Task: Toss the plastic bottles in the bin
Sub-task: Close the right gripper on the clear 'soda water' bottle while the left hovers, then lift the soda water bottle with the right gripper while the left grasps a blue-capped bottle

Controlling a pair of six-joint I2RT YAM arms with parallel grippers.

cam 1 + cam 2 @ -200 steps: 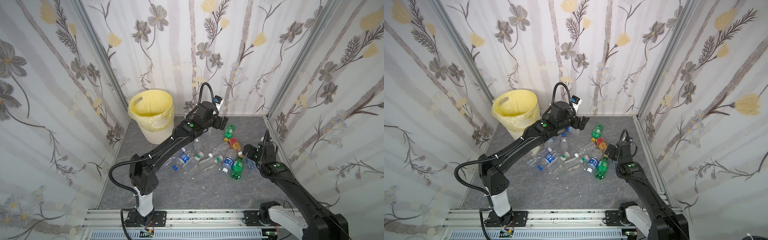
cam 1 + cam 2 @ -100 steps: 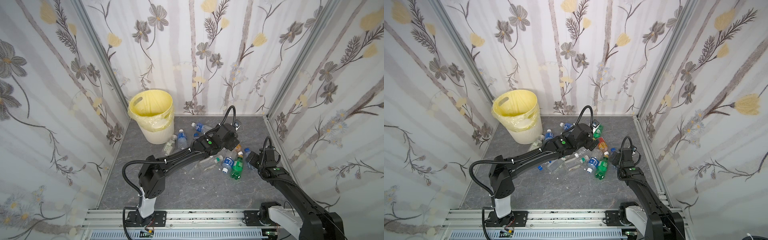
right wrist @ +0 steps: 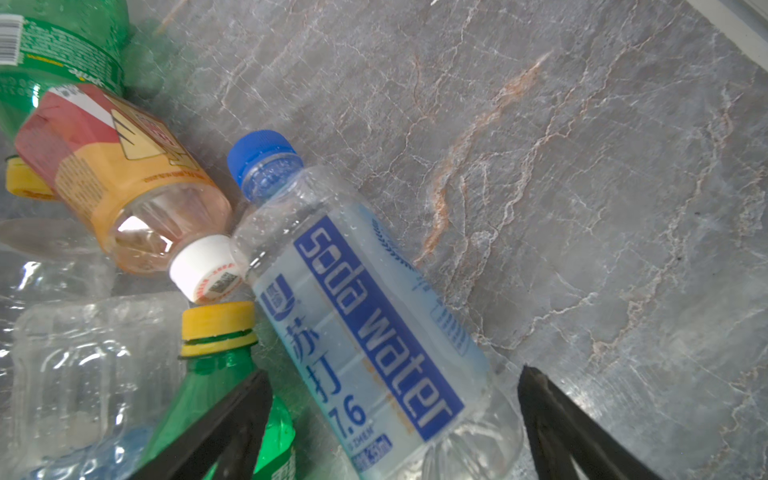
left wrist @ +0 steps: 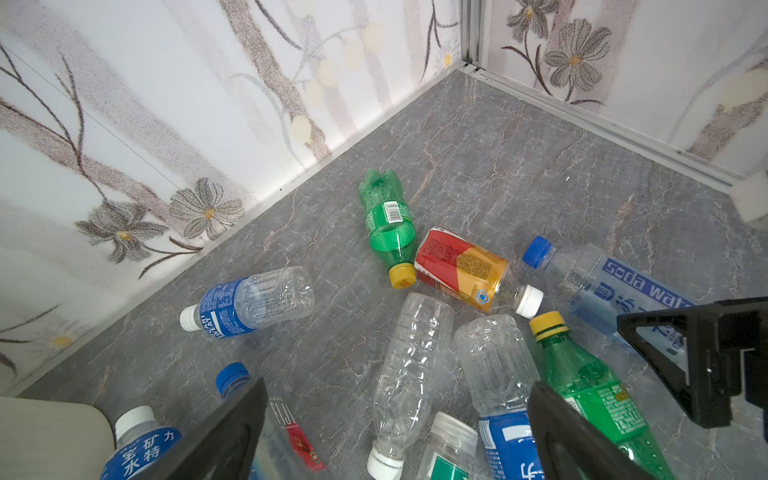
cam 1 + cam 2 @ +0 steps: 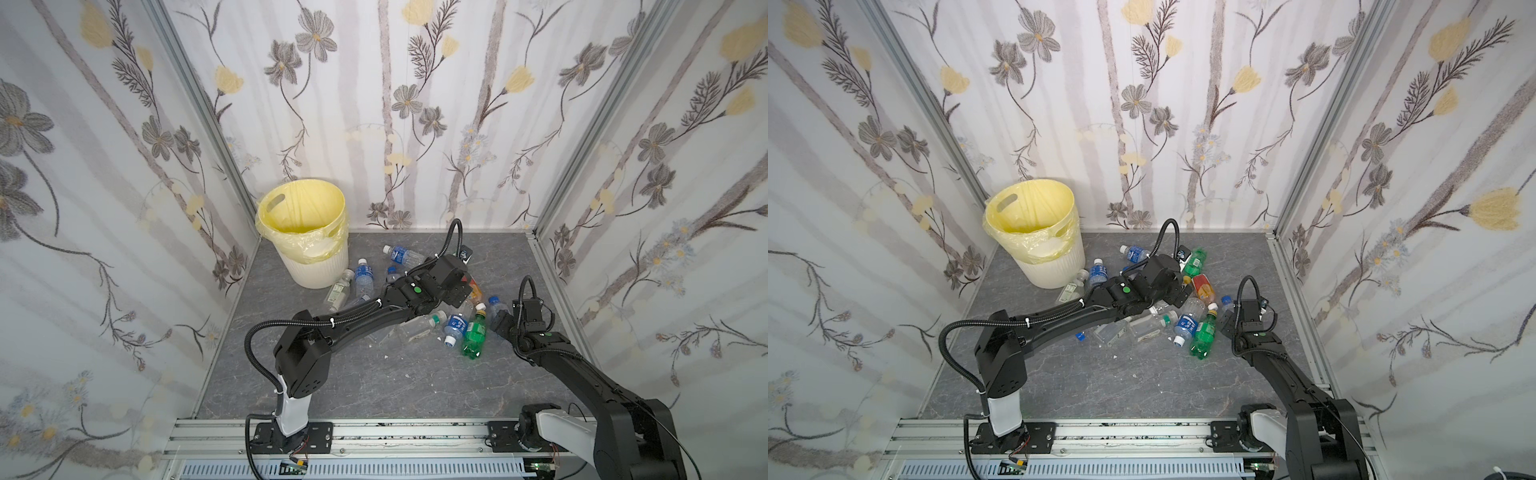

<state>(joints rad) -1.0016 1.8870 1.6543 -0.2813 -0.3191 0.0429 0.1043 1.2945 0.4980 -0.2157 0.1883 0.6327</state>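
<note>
Right claw (image 3: 393, 370): spread wide astride the soda water bottle (image 3: 374, 324), which lies flat on the floor (image 3: 582, 166); contact unclear.
Left claw (image 4: 397, 384): fully spread, empty, above the heap of bottles (image 5: 453, 324).
Bin (image 5: 316, 270): upright in the far left corner; both top views show it, the right wrist view does not.
Left wrist view: whole green bottle (image 4: 388, 220); in a top view the left arm (image 5: 365, 320) covers it.
Arms: left stretched low across the floor; right arm (image 5: 582, 374) bent, reaching forward.

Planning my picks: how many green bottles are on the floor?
2. The far green bottle lies behind the left arm, cap by the red-orange bottle. The near green bottle lies at the pile's front right. Others may hide under that arm.
</note>
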